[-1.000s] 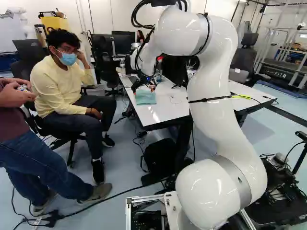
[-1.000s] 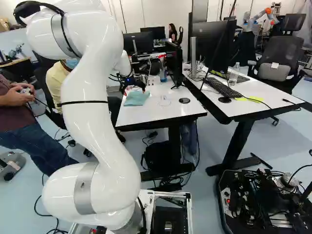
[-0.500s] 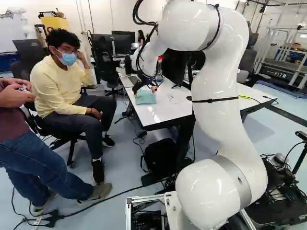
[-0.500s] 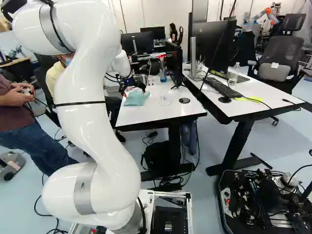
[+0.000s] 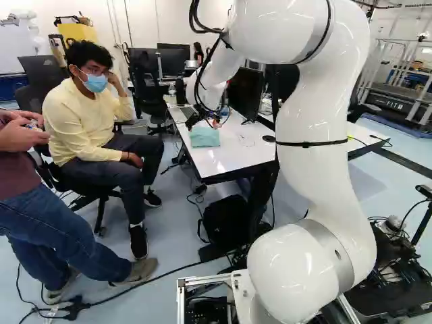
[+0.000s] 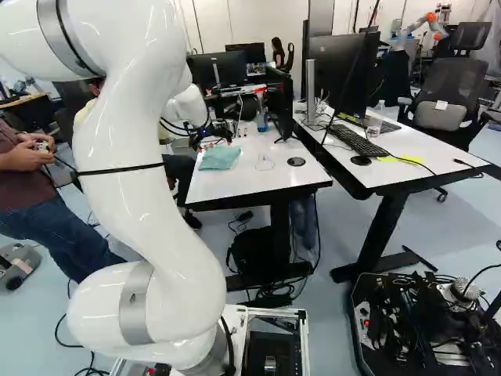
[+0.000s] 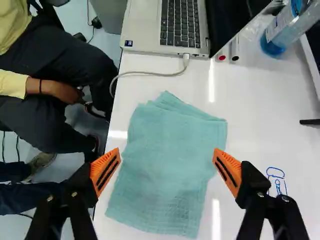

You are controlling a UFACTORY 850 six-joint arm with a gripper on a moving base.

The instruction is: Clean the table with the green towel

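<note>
The green towel lies folded and mostly flat on the white desk, its layers slightly fanned out at the end towards the laptop. One long side of the cloth runs near the edge of the desk. The jaws are released and spread wide above the desk, one orange pad towards each side of the towel, with nothing grasped between them. In the right base view the white arm reaches out from its lowest joint to the cloth's end of that desk.

Ahead of the towel, a pale cable curves over the desk and plugs into the laptop. Beside the laptop are a red-ended marker and a dark-ended marker, close together, and past them a clear bottle with blue in it. Blue drawn lines mark the surface near one of the jaws. A dark monitor stands further along.

Beneath the desk sits a black bag. At the right of the right base view, a second table carries a keyboard and a large monitor, and another robot stands far behind it
</note>
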